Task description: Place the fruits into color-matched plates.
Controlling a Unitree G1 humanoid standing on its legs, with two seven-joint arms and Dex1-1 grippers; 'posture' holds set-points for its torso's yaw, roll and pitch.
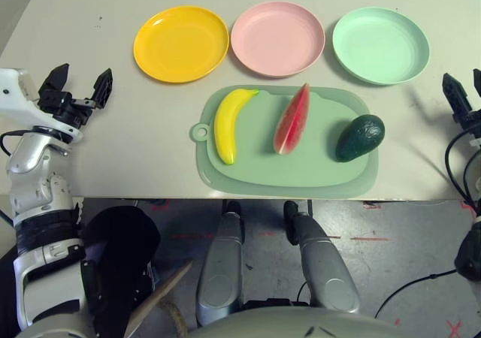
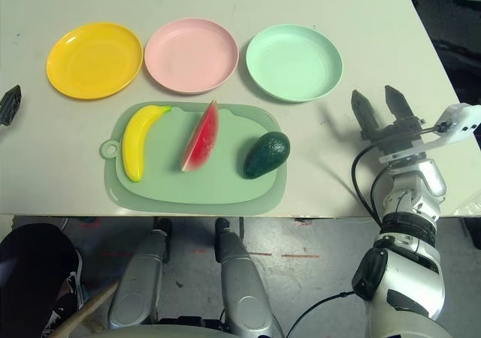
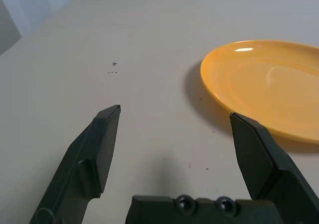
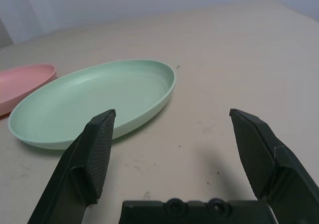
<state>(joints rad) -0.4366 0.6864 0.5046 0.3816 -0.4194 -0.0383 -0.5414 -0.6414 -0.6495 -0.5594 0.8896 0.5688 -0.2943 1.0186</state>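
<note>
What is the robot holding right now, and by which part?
Nothing. The left gripper and right gripper are open and empty.

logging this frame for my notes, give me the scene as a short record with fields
surface: beige table
plates, robot's left to right: round yellow-orange plastic plate; round pink plastic plate; round mint green plastic plate; all empty
mat: pale green rounded-rectangle cutting mat, on the near side of the plates
on mat, left to right: curved yellow toy banana; red watermelon wedge with green rind; dark green oval avocado
left gripper: fingers open, empty
right gripper: fingers open, empty
</note>
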